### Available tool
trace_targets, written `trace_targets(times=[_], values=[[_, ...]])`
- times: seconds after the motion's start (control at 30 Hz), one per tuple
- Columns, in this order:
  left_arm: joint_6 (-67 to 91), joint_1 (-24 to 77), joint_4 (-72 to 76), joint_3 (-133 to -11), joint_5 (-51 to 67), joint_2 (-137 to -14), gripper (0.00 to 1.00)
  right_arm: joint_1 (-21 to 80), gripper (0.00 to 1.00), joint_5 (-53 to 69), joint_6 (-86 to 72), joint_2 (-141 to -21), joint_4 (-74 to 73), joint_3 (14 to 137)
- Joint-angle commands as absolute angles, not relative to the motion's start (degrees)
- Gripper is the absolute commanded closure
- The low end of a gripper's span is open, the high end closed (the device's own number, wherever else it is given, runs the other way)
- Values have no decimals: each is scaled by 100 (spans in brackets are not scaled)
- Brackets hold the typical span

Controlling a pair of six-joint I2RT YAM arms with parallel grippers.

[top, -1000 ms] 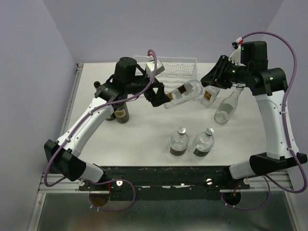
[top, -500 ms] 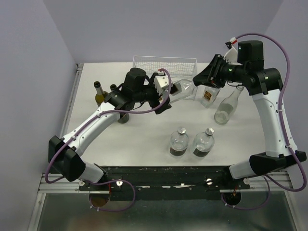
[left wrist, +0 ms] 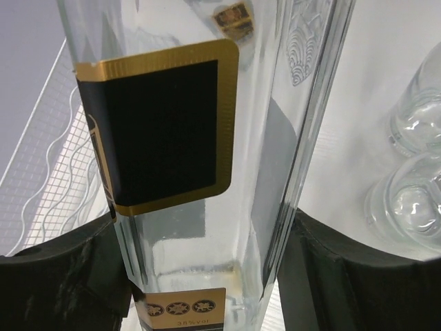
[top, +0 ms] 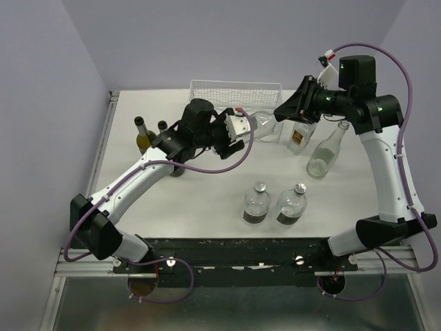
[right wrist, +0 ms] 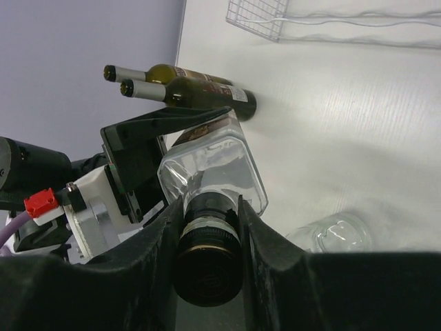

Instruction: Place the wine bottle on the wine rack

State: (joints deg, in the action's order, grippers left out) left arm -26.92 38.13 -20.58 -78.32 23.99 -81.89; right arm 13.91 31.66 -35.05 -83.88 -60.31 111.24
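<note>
A clear square wine bottle [top: 265, 125] with a black and gold label [left wrist: 165, 124] is held in the air between both arms, just in front of the white wire-mesh wine rack [top: 227, 88]. My left gripper [top: 238, 131] is shut on its lower body [left wrist: 207, 276]. My right gripper [top: 289, 110] is shut on its black-capped neck [right wrist: 207, 234]. In the left wrist view the rack's wavy wires [left wrist: 41, 172] lie to the left of the bottle. In the right wrist view the rack [right wrist: 331, 17] is along the top edge.
Two dark green bottles [top: 142, 134] stand at the left. A labelled clear bottle [top: 298, 136] and a tall clear bottle [top: 325, 152] stand at the right, below my right gripper. Two round clear bottles [top: 256, 203] [top: 291, 203] stand near the front.
The left arm has turned and closed its gripper on the bottle, uncovering more of the green bottles. The right gripper has moved left with the bottle's neck. The bottle is now closer to the rack.
</note>
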Motion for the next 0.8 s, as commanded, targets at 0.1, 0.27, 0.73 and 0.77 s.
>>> trace_targets(times=[0.1,0.27,0.73,0.77], values=[[-3532,3823,-1540,-7928,1547,-7972,100,1433,19,3218,-2681,-8306,-6373,11417],[-4717,3964,-582,-7331,1091,-7542,100,1433,6,2944,-2479,-8270,-6231,11636],[-7610,3990,843,-7075,1282,-7611,100,1424,5,3191,-907,-8552,-7242,12578],[-7681,3999,922,-7101,1353,-7620,100,1415,5,2947,-827,-8500,-7251,12455]])
